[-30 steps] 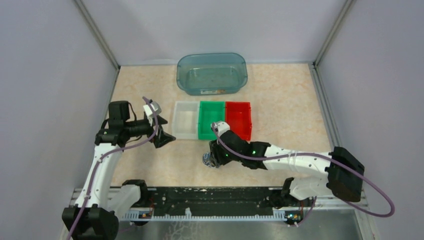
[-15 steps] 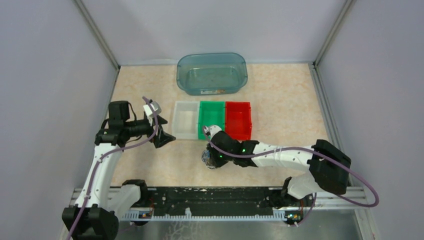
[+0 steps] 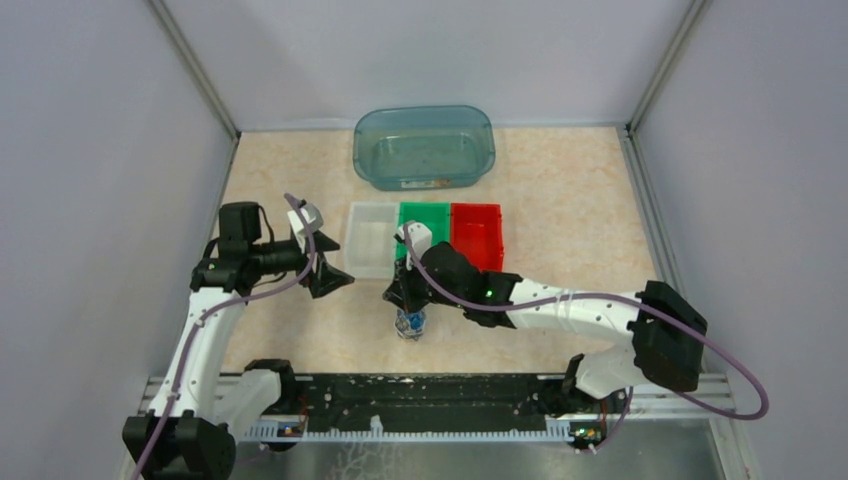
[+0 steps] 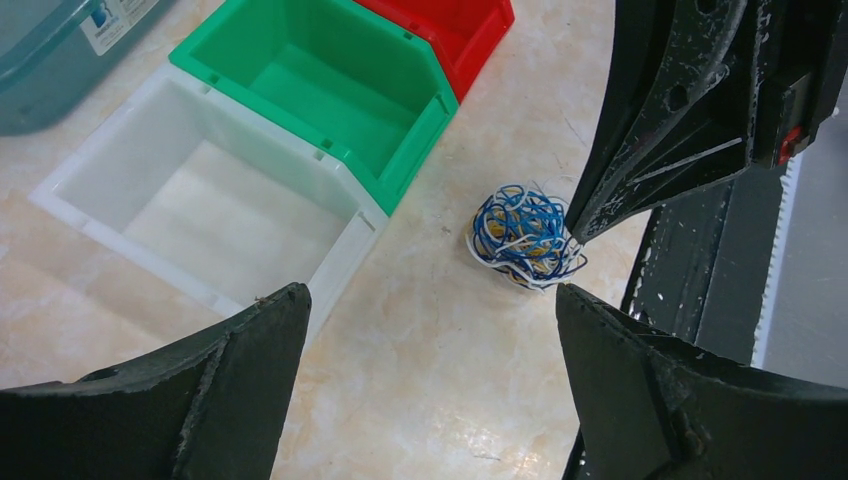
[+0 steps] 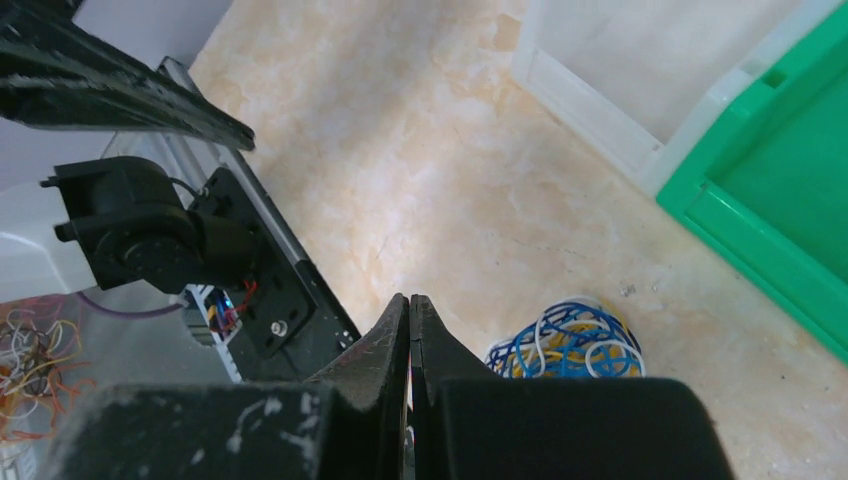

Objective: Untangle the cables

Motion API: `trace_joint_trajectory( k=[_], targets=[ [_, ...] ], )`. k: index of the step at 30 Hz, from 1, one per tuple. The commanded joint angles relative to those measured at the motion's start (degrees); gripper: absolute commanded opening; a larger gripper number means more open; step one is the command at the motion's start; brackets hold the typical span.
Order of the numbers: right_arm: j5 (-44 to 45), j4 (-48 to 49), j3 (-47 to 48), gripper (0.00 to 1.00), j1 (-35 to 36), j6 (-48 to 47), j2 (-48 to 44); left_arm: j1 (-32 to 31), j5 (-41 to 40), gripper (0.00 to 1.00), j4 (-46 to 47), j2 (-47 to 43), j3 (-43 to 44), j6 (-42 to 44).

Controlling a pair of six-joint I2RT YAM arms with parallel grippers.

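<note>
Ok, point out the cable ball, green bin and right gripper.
cable ball (image 4: pixel 527 235), left wrist view, middle of tangle.
green bin (image 4: pixel 320 100), left wrist view, bare floor.
right gripper (image 5: pixel 410 310), right wrist view, between fingertips.

The beige marbled tabletop (image 3: pixel 560 200) is smooth with a soft sheen. The small tangled ball of blue, white and yellow wires (image 4: pixel 527 237) looks plastic-coated and glossy. The white plastic bin (image 4: pixel 200 215), green plastic bin (image 4: pixel 330 90) and red plastic bin (image 4: pixel 455 25) are smooth moulded plastic (the white one faintly translucent). The left end effector (image 4: pixel 430 300) has matt black fingers (image 4: pixel 180 400), rough and scuffed pale.
</note>
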Motion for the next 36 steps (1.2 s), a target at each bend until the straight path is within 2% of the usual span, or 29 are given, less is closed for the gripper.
trace_joint_trajectory(
  k=[1, 3, 5, 7, 10, 13, 18, 26, 31, 36],
  targets=[
    [-0.2, 2.1, 4.5, 0.0, 0.6, -0.3, -0.7, -1.9, 1.4, 0.98, 0.6, -1.0, -1.0, 0.4],
    [1.7, -2.1, 3.7, 0.03, 0.6, -0.7, -1.7, -2.1, 0.7, 0.98, 0.6, -1.1, -0.8, 0.6],
    [3.5, -5.3, 1.6, 0.23, 0.6, -0.6, -3.4, -2.1, 0.4, 0.97, 0.7, -1.4, -0.9, 1.4],
    [5.3, -7.8, -0.8, 0.37, 0.7, -0.1, -5.2, -2.1, 0.4, 0.98, 1.3, -1.4, -1.2, 1.6],
    [7.2, -8.9, -4.9, 0.46, 1.0, 0.0, -7.7, -2.1, 0.4, 0.98, 1.6, -0.8, -1.0, 1.6],
    [7.6, -9.4, -6.7, 0.47, 1.0, 0.1, -7.9, -2.1, 0.5, 0.98, 1.6, -0.6, -0.6, 1.6],
    [3.0, -6.9, -5.6, 0.47, 1.0, -2.0, -3.9, -2.1, 0.1, 0.98, 0.6, -1.2, 0.2, 2.3],
    [5.0, -9.3, -3.9, 0.42, 0.0, -3.7, -2.3, -2.1, -0.1, 0.98, -1.3, -2.0, 0.6, 3.3],
    [1.6, -8.2, -6.9, 0.35, -4.1, -2.9, -4.6, -2.1, 0.3, 0.98, -1.5, -2.3, 0.7, 3.7],
    [-2.1, -5.9, -7.0, 0.33, -5.4, -4.3, -3.2, -2.1, 0.5, 0.98, -1.6, -2.5, 0.7, 3.7]
  ],
)
